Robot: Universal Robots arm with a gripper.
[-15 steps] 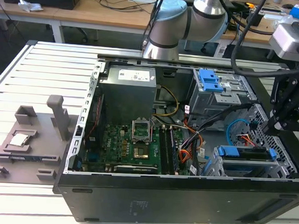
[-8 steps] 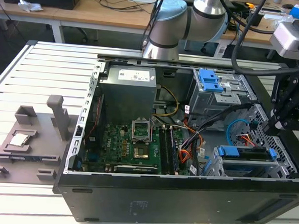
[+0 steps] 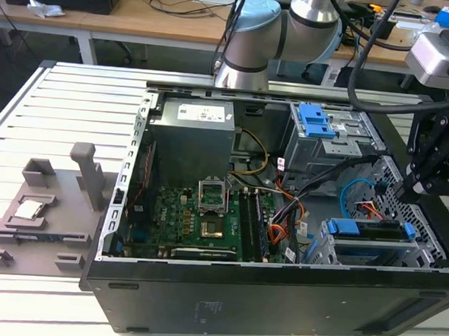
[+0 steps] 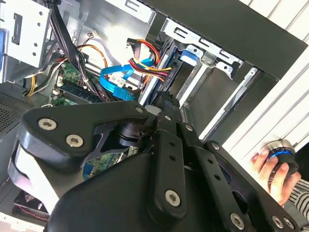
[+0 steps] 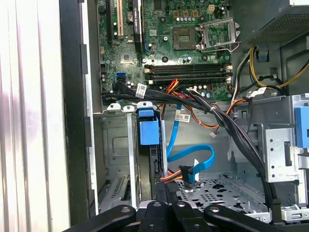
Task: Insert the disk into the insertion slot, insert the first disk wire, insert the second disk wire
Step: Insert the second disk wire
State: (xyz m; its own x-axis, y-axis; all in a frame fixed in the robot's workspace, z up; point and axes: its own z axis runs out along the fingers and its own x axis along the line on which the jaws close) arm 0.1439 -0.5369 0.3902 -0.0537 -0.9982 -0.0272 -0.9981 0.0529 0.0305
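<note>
The arm [image 3: 252, 32] is the usual silver tubing with pale blue caps [image 3: 257, 14] on the fat round joints. Thick black cables [image 3: 360, 62] loop off it, and there's a light grey boxy housing [image 3: 437, 51] near the wrist. The tool [image 4: 166, 104] is all matte black linkage bars (chunky, with rounded ends), pinned with shiny silver hex screws [image 4: 165, 197]. One edge has a white strip [image 4: 21, 169].

A robotics lab: open computer case [image 3: 239, 306] on a slatted metal table [image 3: 61, 97], cable-strewn workbenches [image 3: 142, 11] behind.
</note>
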